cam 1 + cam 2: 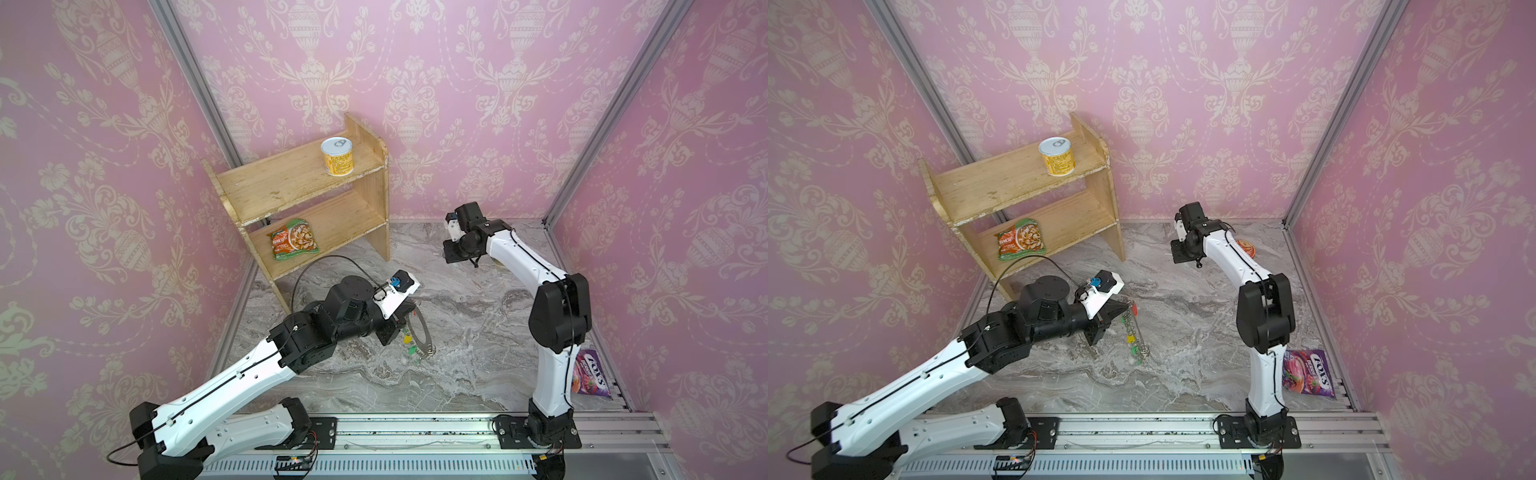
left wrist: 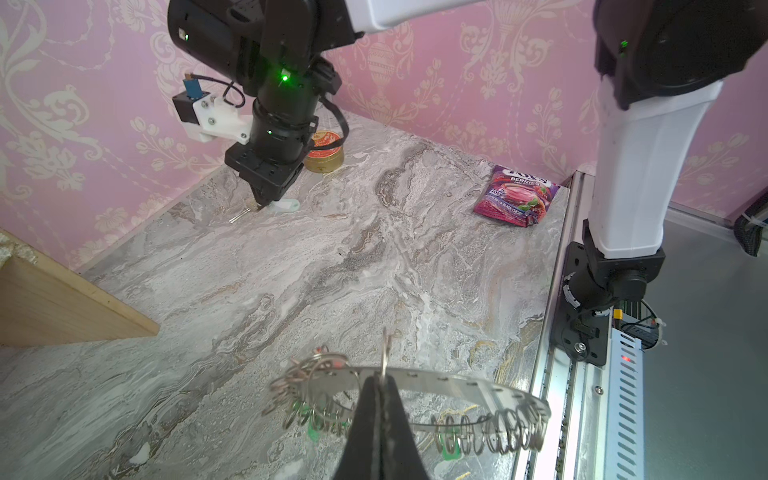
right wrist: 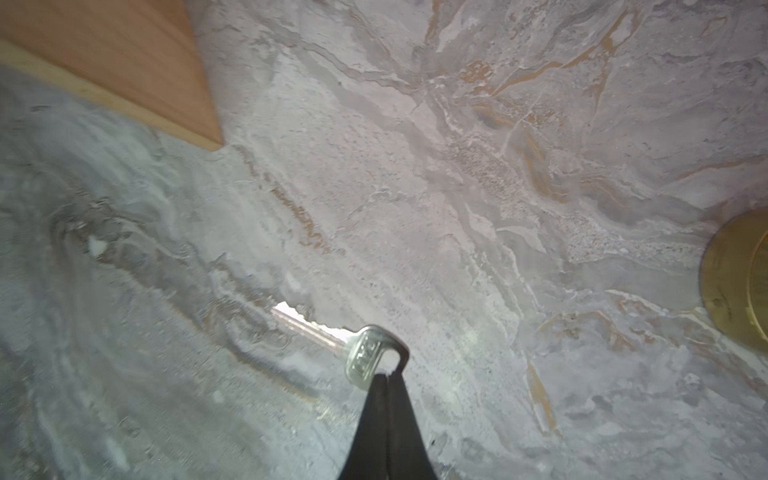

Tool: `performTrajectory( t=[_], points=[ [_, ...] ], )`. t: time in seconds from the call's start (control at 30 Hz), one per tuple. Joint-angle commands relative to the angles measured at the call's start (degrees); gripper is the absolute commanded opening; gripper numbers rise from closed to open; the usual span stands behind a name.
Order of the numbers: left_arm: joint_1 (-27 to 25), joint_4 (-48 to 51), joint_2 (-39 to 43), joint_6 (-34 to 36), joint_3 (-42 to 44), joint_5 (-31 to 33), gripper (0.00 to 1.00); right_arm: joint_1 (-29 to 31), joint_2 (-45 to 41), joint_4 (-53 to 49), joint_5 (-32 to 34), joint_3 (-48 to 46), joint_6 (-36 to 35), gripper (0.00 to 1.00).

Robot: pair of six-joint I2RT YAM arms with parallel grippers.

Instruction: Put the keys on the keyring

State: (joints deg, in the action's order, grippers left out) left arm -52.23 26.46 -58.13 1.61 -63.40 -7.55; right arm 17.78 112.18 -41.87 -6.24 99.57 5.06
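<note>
Closest to the rail, the left gripper point(image 2: 382, 376) has its fingers pinched shut on the rim of the keyring point(image 2: 457, 384). It holds the ring up on edge over the front-middle of the desk point(image 2: 374, 270), with a few tagged keys point(image 1: 1130, 340) already dangling off the wire loops. The low edge hangs clear of the desk. That arm reaches long and high from its front-left base, forearm almost flat, wrist rolled so the ring faces sideways. Further back, near the rear wall and just beside the red-topped tin point(image 2: 324, 151), the right gripper point(image 3: 387, 374) points steeply down at the desk. Its fingers are closed on the head end of a loose silver key point(image 3: 365, 353), with the white tag point(image 2: 286, 205) sticking out one side and the blade out the other. Can't tell if the key has left the surface. The right arm rises from its front-right base, elbow high, forearm reaching back, wrist bent down. This looks like the pick-up of the next key. To do it well, the arm should probably lift straight up and slow so that thin pinch doesn't let the key swivel, and the hole in the head needs to sit clear of the fingers. Then it can carry the key across to a free loop while the left holds the ring dead steady. The biggest risk is probably the key twisting or dropping on the way.
</note>
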Motion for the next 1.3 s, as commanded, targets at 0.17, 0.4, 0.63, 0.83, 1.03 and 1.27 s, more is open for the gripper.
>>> performTrajectory(
  t=[0.17,0.4,0.63,0.83,1.03,1.27],
  points=[
    [0.46,1.22,4.24,1.12,-2.69,-0.09,0.00,10.36,-9.96,3.47,-1.12,-25.26,1.25,0.00],
    [0.37,2.20,4.93,1.11,-2.87,-0.33,0.00,16.62,-15.37,9.38,1.96,-40.15,5.57,0.00],
    [0.37,1.96,4.87,0.90,-3.05,-0.58,0.00,18.53,-17.13,10.25,3.33,-44.87,7.11,0.00],
    [0.28,1.73,4.52,0.66,-3.14,-1.06,0.00,18.52,-19.33,10.09,5.14,-46.05,8.69,0.14],
    [0.29,1.61,4.30,0.55,-3.23,-1.31,0.00,18.52,-21.98,10.15,4.81,-47.21,10.30,0.22],
    [0.26,1.49,4.08,0.41,-3.32,-1.58,0.00,18.52,-22.92,10.10,4.23,-49.03,10.41,0.21]
  ],
)
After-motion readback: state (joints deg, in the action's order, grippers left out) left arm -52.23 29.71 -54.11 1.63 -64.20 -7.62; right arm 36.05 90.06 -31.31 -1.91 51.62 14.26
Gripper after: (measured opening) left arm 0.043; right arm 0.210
